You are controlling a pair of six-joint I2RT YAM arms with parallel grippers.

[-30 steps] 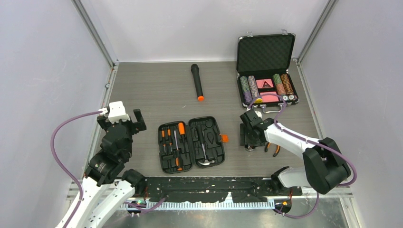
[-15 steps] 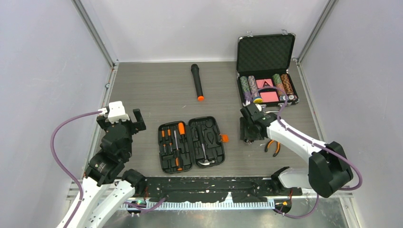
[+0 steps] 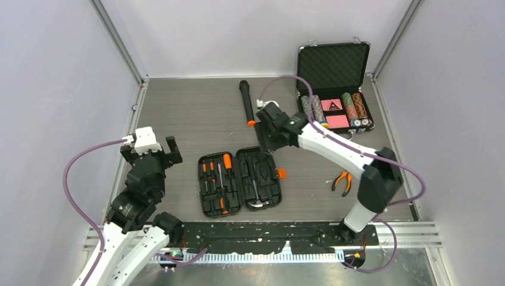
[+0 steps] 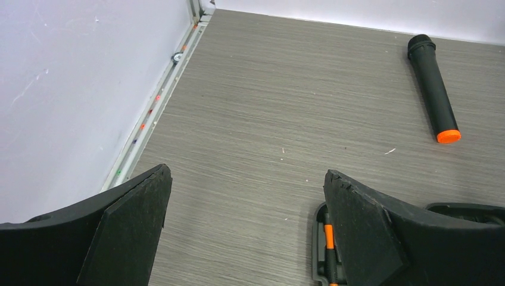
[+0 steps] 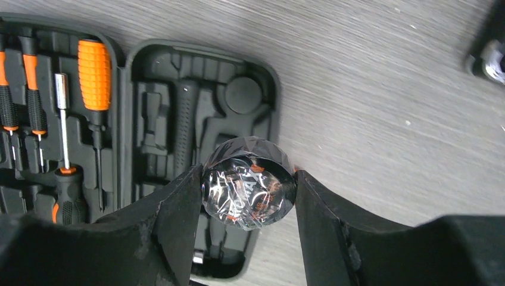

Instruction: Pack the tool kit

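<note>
The tool kit (image 3: 240,180) lies open and flat on the table between the arms. Orange-black screwdrivers (image 3: 217,173) fill its left half, and a hammer (image 3: 257,196) lies in the right half. My right gripper (image 3: 264,146) hangs over the far end of that right half (image 5: 178,119). It is shut on a round black roll wrapped in shiny film (image 5: 249,187), above the moulded slots. Orange-handled pliers (image 3: 342,180) lie on the table to the right of the kit. My left gripper (image 3: 167,149) stands open and empty left of the kit, whose edge (image 4: 470,208) shows past its right finger.
A black microphone with an orange end (image 3: 246,102) lies behind the kit, close to my right wrist. A metal-edged case of poker chips (image 3: 333,89) stands open at the back right. Walls close in the table on the left, right and back.
My right arm has risen from the table beside the pliers and swung left to above the kit's right half, carrying the wrapped roll. The left arm has not moved.
</note>
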